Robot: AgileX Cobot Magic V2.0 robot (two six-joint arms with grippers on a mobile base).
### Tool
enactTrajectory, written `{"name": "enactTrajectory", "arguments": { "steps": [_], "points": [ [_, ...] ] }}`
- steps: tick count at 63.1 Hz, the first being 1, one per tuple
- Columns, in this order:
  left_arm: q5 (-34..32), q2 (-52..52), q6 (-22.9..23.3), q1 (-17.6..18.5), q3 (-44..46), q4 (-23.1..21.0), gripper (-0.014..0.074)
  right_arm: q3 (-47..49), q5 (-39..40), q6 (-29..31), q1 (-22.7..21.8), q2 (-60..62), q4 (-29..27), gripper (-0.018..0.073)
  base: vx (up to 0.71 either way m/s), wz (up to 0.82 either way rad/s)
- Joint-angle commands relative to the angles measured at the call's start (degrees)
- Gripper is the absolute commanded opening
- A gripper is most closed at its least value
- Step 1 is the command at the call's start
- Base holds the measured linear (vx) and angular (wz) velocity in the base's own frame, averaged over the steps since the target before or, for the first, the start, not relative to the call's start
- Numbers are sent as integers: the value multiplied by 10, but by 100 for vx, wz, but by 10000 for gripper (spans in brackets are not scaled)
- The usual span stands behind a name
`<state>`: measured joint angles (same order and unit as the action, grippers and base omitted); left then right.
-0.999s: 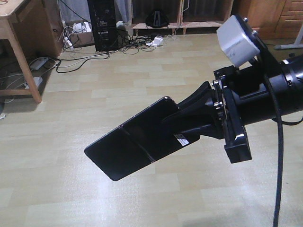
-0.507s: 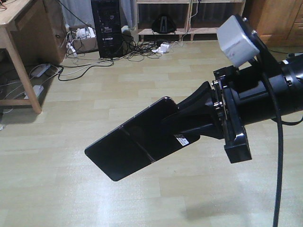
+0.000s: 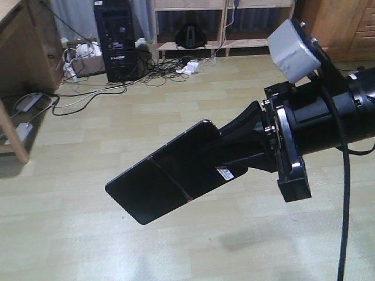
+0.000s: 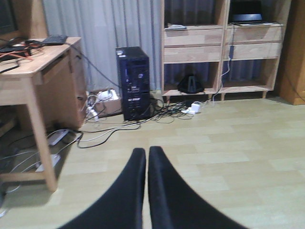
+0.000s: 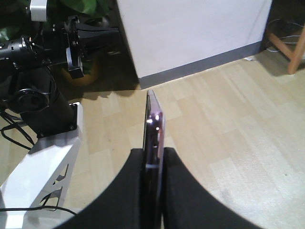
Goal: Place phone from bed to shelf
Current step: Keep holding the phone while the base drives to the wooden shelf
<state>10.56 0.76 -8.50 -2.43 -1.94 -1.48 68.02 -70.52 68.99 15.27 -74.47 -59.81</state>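
The phone (image 3: 170,175), a thin glossy black slab with a crease across its middle and a small white sticker, hangs in mid-air well short of the shelf. It is pinched by one end in the right gripper (image 3: 234,149), and the right wrist view shows the jaws closed on its pinkish edge. Over the last second the phone has kept its place in the jaws, while the room behind it has slid left and down. The light natural-wood shelf (image 4: 195,53) now shows more of itself than it did. I judge that the base is carrying the phone towards the shelf, so the pick is done and the placing is still ahead.

A pale plank floor (image 3: 88,234) lies open between the robot and the shelf. Left of the shelf stands a wooden table (image 4: 43,62), and a tall black computer tower (image 4: 135,83) stands between the two. A tangle of dark cables (image 4: 157,112) spreads over the floor at the shelf's foot, with a white power adapter (image 3: 190,52) among them. These may foul the base on a close approach. The left gripper (image 4: 146,151) points at the shelf with its jaws narrow, almost touching, and nothing between them.
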Motion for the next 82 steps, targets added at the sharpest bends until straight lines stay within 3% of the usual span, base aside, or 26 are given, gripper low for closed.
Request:
{"name": "enactTrajectory", "arguments": {
  "steps": [1,82],
  "points": [
    [-41,8,3,2,12,-5,1,14,-31,1,0,16,-54,-3,30,-19],
    [-41,8,3,2,12,-5,1,14,-31,1,0,16,-54,-3,31,-26]
  ]
}}
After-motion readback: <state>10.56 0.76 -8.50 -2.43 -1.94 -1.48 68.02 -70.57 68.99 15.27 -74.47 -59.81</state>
